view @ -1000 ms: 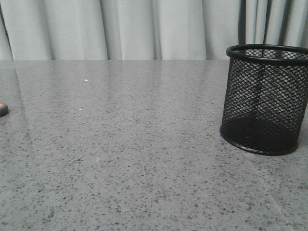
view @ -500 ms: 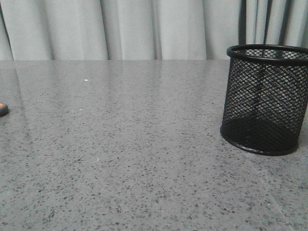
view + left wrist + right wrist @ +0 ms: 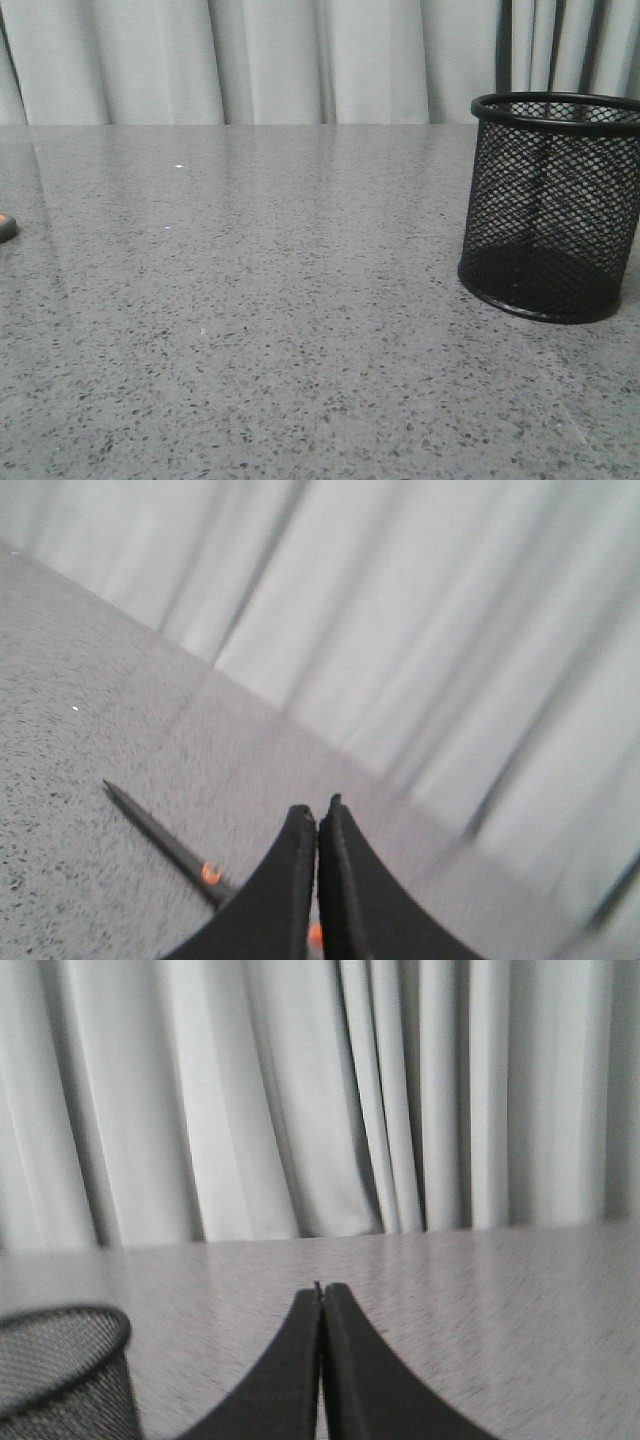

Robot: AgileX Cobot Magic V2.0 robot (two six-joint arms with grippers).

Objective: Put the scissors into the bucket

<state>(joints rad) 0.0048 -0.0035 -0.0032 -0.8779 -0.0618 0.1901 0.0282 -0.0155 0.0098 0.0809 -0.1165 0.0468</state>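
The black wire-mesh bucket stands upright on the grey table at the right; it looks empty. It also shows in the right wrist view, off to one side of my right gripper, which is shut and empty above the table. The slim dark scissors with orange marks lie flat on the table in the left wrist view. My left gripper is shut above them, and their handle end is hidden behind the fingers. In the front view only a dark, orange-marked end shows at the left edge.
The grey speckled table stretches back to a pale curtain. Neither arm shows in the front view.
The dark orange-marked end at the front view's left edge has slipped slightly further out of view. The bucket has not moved.
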